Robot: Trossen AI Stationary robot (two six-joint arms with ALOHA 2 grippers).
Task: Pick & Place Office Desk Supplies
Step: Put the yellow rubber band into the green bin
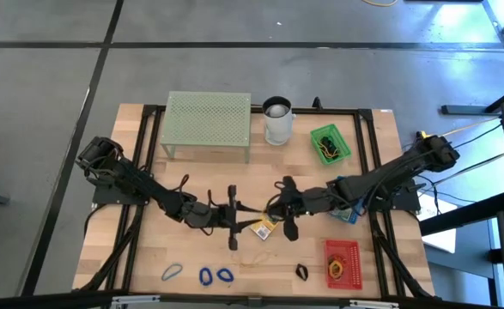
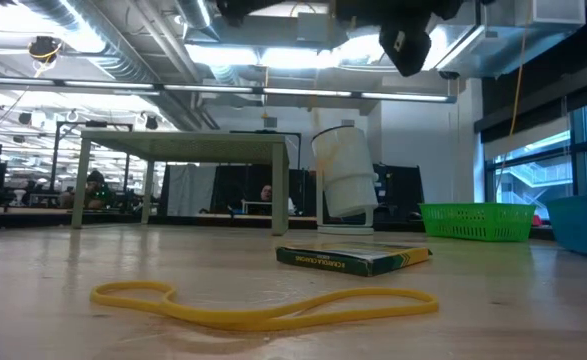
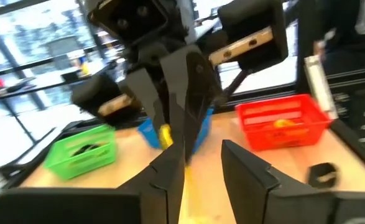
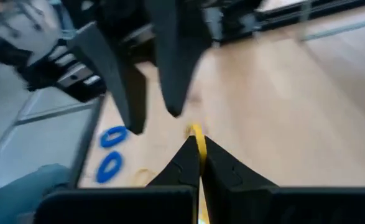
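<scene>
Thin yellow rubber band is pinched btwn the closed fingers of the right gripper at centre of the high view, above the table. Left gripper faces it, just beside; its fingers stand apart around the band's other end, not clamping.

Below them a flat yellow-and-dark card pack lies on the wood, w/ a 2nd long yellow rubber band limp in lower centre of the low view.

Lower left in the high view: three blue rubber bands. Lower right: black rubber band, red plastic mesh basket. Upper right: green plastic basket, white cylindrical cup. Upper centre: pale green perforated metal stand. Light wooden tabletop, smooth planks.
</scene>
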